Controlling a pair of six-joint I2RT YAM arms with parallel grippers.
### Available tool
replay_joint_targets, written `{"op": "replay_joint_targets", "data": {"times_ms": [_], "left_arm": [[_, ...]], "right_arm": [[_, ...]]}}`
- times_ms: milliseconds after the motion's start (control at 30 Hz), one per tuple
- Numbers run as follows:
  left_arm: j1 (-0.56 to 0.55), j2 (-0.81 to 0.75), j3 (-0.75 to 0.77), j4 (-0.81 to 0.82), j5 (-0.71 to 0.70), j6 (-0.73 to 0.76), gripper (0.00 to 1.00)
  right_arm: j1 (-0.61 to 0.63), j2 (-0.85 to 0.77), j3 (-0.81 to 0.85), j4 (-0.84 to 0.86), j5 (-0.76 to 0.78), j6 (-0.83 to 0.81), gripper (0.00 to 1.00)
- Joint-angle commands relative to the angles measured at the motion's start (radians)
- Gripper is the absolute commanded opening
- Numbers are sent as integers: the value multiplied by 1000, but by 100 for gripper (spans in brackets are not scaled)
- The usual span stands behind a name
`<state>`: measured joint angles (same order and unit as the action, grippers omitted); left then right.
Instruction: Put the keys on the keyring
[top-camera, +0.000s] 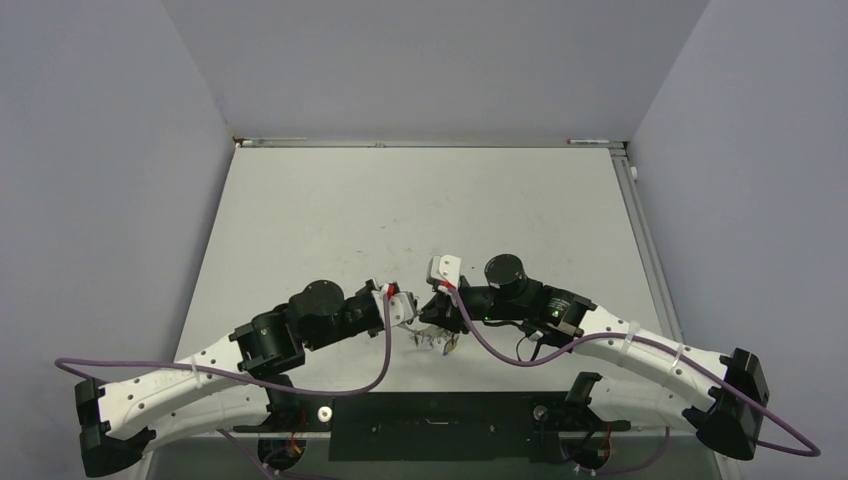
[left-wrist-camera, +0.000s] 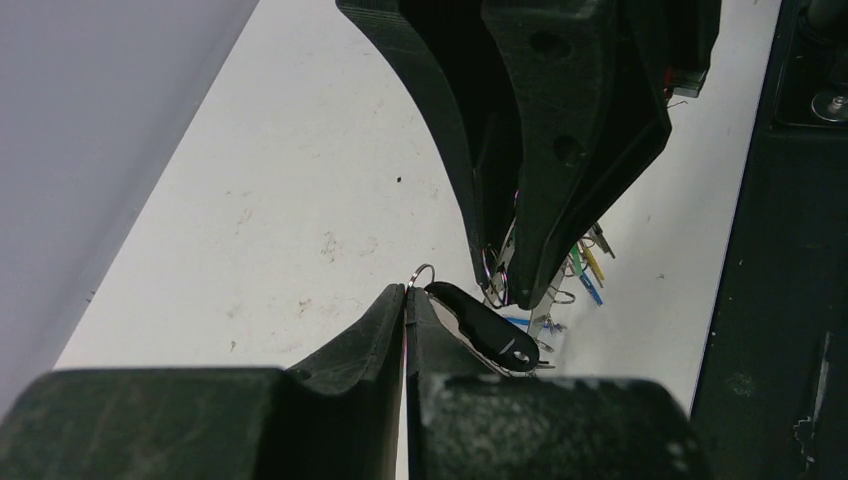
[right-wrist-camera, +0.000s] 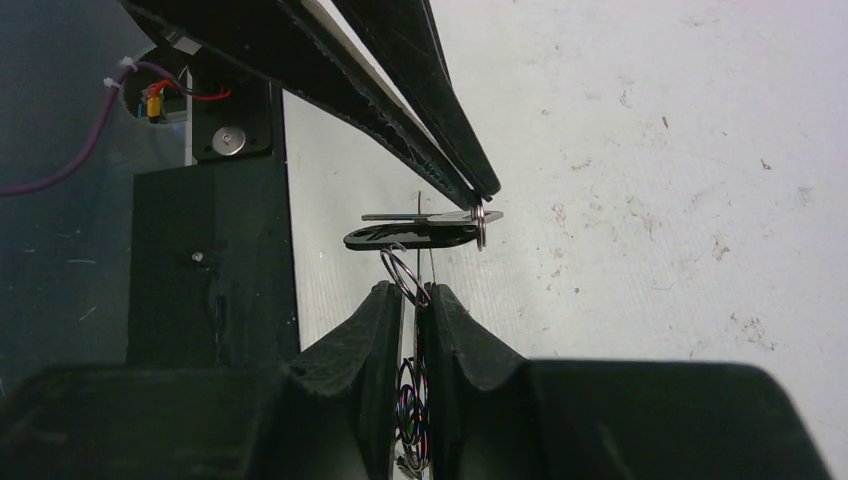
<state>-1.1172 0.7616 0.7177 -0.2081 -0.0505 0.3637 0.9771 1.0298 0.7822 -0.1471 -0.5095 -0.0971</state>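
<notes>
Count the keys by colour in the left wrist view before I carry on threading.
black key, held by the left tool: 1
green key: 1
yellow key: 1
blue key: 1
Total: 4 visible; more may hide behind the right tool, which pinches the keyring.

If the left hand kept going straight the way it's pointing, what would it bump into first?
Most likely the right hand, pointing down just ahead of the left hand and its black key. The depth between them is unclear.
</notes>
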Motion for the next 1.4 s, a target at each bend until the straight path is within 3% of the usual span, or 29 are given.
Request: {"op": "replay_joint_targets", "data": {"times_ms": [0,600,1367], "left_arm": [[7,-12,4,23,28,-20,0],[6,-31,-14,28,107,-8,0],[7,-12,-15,32,23,4,0]], "right_arm": [[8,6,57,51,5,-19,5],[-12,26,69,45,36,13,5],[-38,38,104,15,-25,74,5]]}}
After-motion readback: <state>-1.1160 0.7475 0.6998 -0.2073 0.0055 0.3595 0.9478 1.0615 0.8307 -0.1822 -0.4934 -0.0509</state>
